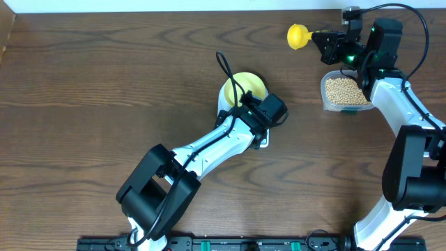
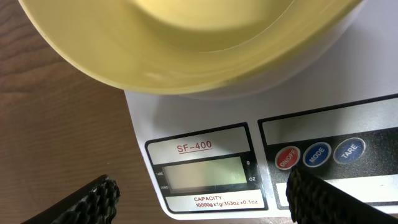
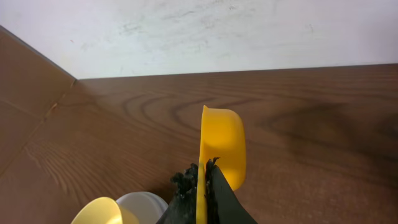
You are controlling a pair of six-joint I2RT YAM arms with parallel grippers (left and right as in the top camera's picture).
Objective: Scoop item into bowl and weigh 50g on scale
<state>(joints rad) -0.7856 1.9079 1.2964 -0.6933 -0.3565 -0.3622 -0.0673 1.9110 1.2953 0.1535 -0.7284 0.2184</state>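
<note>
Our left gripper gapes wide and empty; the small pale yellow bowl sits on the white rectangular digital scale just beyond its fingers. Our right gripper pinches the bright yellow plastic scoop, with small tan beans in the clear plastic tub beside it. We judge that scooping and weighing remain.

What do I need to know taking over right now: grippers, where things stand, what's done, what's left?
Left gripper: open, empty, hovering at the front of the scale, over its display.
Right gripper: shut on the handle of the yellow scoop, held off the table beyond the tub; no beans show in it.
Bowl: on the scale, looks empty.
Beans: in the clear tub.
Done: bowl on scale, scoop in hand.
Left: display looks blank, so probably switch on and tare; then scoop beans into the bowl to the target weight.
</note>
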